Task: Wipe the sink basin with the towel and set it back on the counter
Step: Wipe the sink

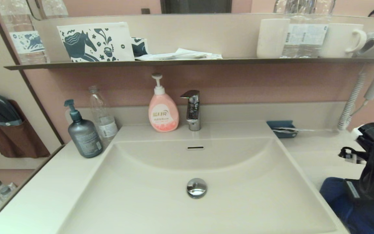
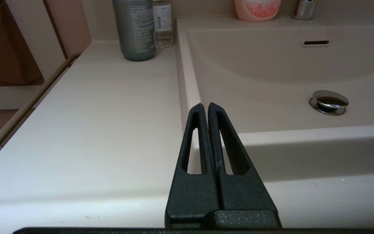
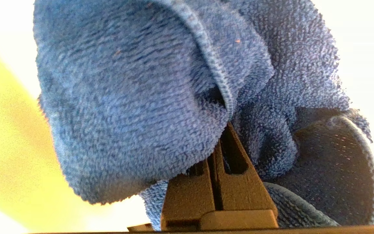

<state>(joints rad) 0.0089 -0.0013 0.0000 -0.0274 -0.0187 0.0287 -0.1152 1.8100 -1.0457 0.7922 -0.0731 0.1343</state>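
The right pincer [image 3: 221, 143] is gripping the towel [image 3: 135, 97] beside the basin [image 1: 161, 208]; the left pincer [image 2: 205, 109] is sitting closed over the counter [image 2: 93, 130].

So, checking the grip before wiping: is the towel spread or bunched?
Bunched: the towel hangs in crumpled folds around the right tool, which is shut on it.

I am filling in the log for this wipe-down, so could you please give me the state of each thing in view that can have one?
Towel: bunched up, clamped in the right gripper.
Right gripper: shut on the towel, at the sink's right side.
Left gripper: shut, empty, over the counter's front edge.
Sink basin: bare, nothing in it.
Drain plug: raised.
Faucet: no water running.
Counter: no towel on it.
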